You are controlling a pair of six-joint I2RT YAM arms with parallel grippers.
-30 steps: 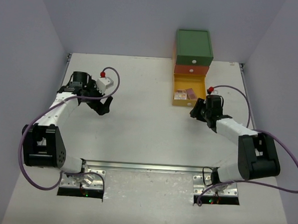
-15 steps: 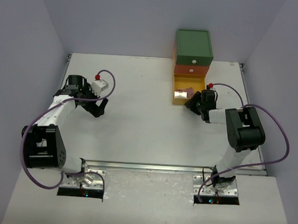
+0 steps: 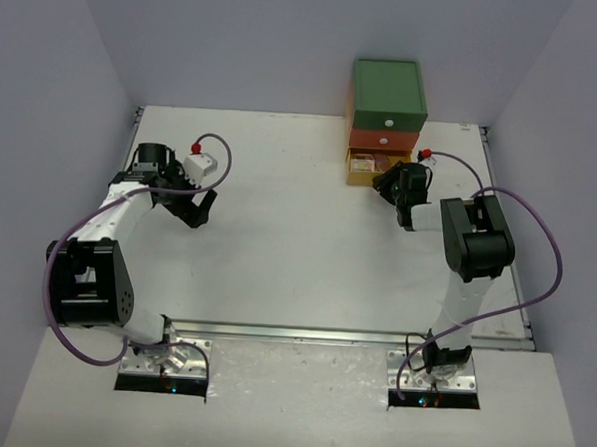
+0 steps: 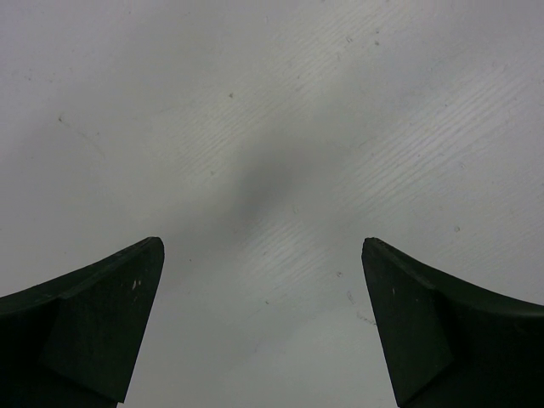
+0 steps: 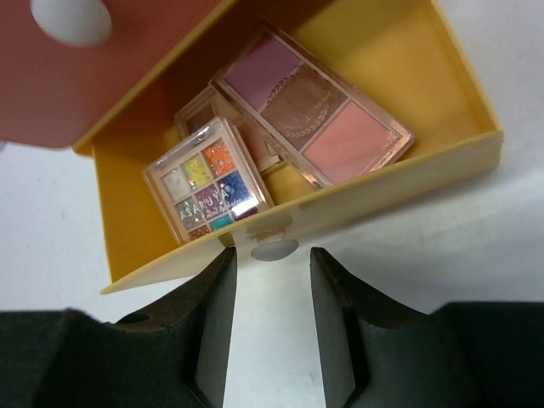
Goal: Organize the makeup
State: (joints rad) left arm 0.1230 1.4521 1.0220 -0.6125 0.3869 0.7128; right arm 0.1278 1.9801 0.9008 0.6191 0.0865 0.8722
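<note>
The yellow drawer [image 5: 425,183] of the chest is partly open. It holds three flat palettes: a glitter one [image 5: 206,180], a pink-purple one [image 5: 310,106] and a third [image 5: 197,115] half under them. My right gripper [image 5: 272,257] is partly shut and empty, its fingertips [image 5: 219,285] against the drawer front on either side of the white knob [image 5: 274,248]. In the top view the right gripper [image 3: 386,181] is at the drawer [image 3: 353,177]. My left gripper [image 3: 201,211] is open and empty over bare table [image 4: 262,246]. No bottles are in view.
The chest [image 3: 388,88] stands at the back right, green on top, with a shut orange drawer [image 3: 383,140] above the yellow one. The orange drawer [image 5: 127,76] and its white knob [image 5: 70,17] hang just above the palettes. The table's right edge [image 3: 491,184] is close.
The yellow drawer has slid most of the way back into the chest, with my right gripper moving up against its front. My left gripper has drifted a little left.
</note>
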